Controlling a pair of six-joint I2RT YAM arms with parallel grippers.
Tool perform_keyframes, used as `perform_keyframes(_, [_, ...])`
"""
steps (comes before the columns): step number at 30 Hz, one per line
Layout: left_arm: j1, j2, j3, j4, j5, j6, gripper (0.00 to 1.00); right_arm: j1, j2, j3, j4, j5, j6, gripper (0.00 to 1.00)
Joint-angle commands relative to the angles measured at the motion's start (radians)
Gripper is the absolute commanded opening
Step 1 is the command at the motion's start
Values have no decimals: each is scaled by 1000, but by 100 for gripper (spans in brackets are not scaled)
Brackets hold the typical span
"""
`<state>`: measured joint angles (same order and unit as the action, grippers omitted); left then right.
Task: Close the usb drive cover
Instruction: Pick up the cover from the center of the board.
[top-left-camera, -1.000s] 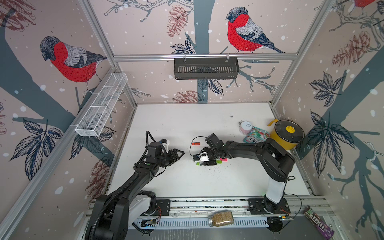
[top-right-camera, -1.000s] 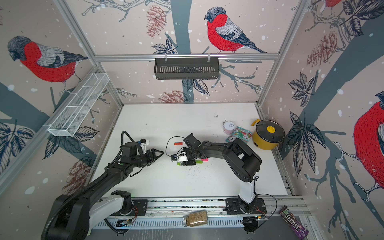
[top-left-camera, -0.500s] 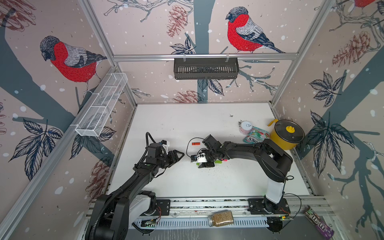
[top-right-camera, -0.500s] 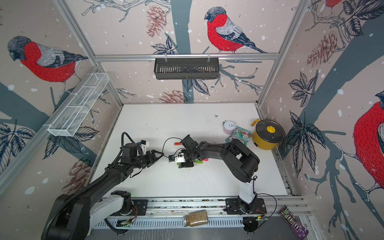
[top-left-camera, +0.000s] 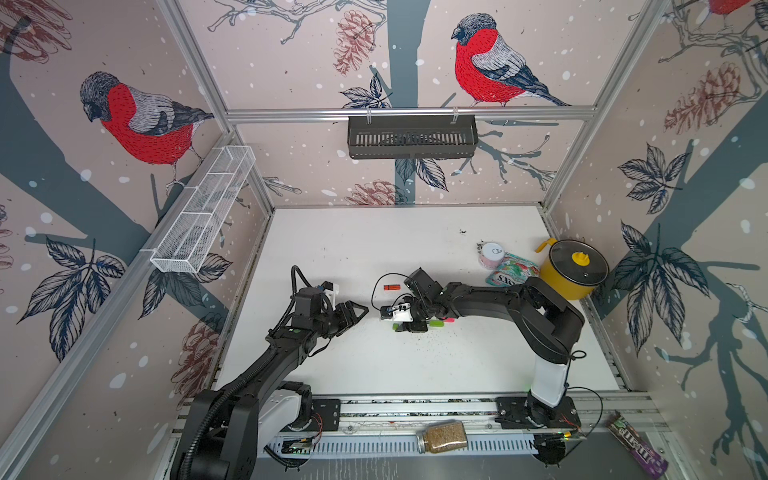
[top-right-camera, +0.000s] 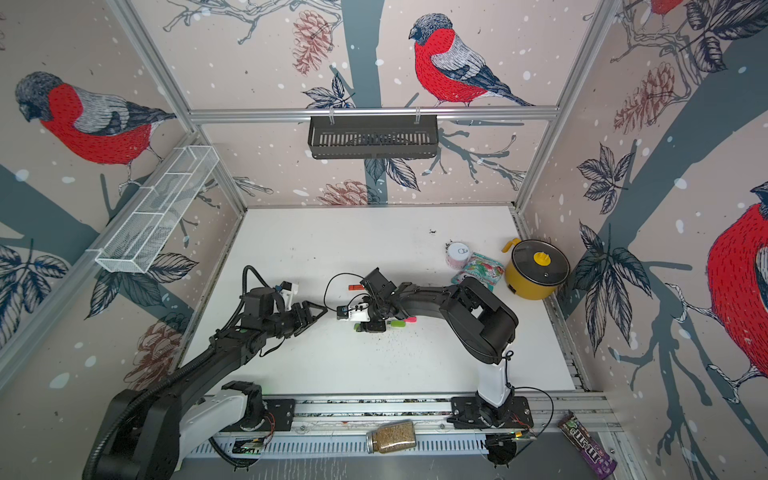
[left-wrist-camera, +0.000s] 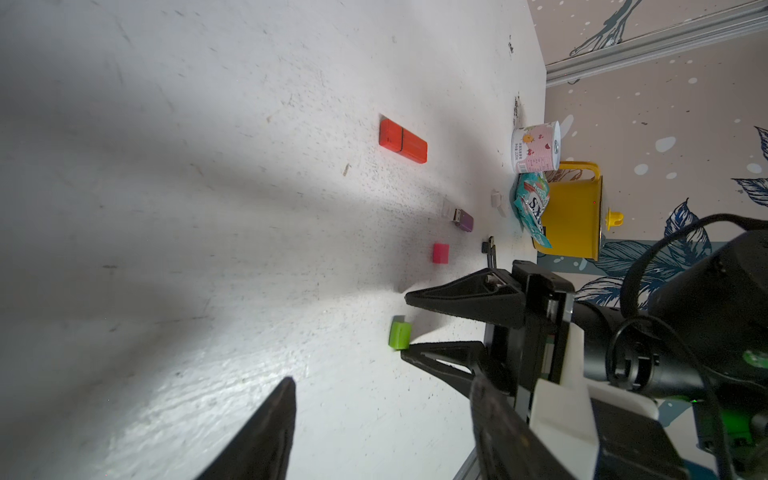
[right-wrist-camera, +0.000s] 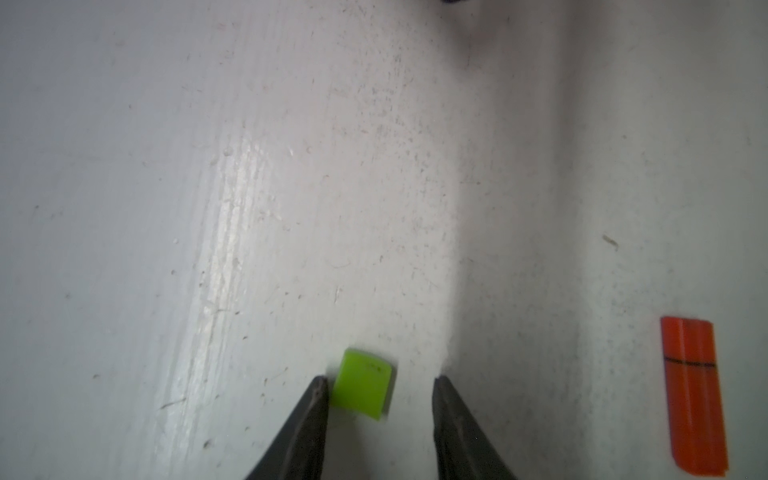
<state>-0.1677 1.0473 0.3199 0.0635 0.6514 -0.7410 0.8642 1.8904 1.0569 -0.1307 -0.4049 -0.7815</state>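
- Green plastic cap (right-wrist-camera: 363, 384) lies flat on the white tabletop (right-wrist-camera: 291, 187), loose and apart from its drive. That is probably why the right hand (left-wrist-camera: 407, 325) sits low around it: the cover has to be picked up before it can be pushed on.
- Right hand is partly open and grips nothing. One finger (right-wrist-camera: 309, 415) touches or nearly touches the cap's edge, while the opposite finger stands clear of it.
- Green drive body (top-left-camera: 435, 323), as far as a top view shows, rests just behind that hand beside a pink piece (top-left-camera: 449, 320), so the cap appears to have only a short way to travel.
- Right arm reaches low and far forward across the tabletop, wrist tilted mostly downward, fingers slanting toward the left arm.
- Left hand (top-left-camera: 354, 311) hangs open and empty near the right one with its fingers aimed at it, apparently placed to steady or receive the drive.
- Orange drive (left-wrist-camera: 402, 140), cap on, lies apart and seems to need nothing.
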Motion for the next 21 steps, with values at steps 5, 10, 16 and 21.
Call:
perform_keyframes(5, [4, -2, -2, 12, 6, 7, 66, -5, 32, 15, -103, 59, -3, 38])
perform_keyframes(10, [4, 1, 0, 10, 7, 9, 66, -3, 35, 15, -100, 35, -10, 38])
perform_keyframes(16, [5, 2, 2, 11, 9, 9, 66, -1, 58, 49, -144, 28, -41, 35])
perform_keyframes(21, [4, 5, 1, 11, 11, 9, 66, -3, 70, 66, -168, 31, -50, 32])
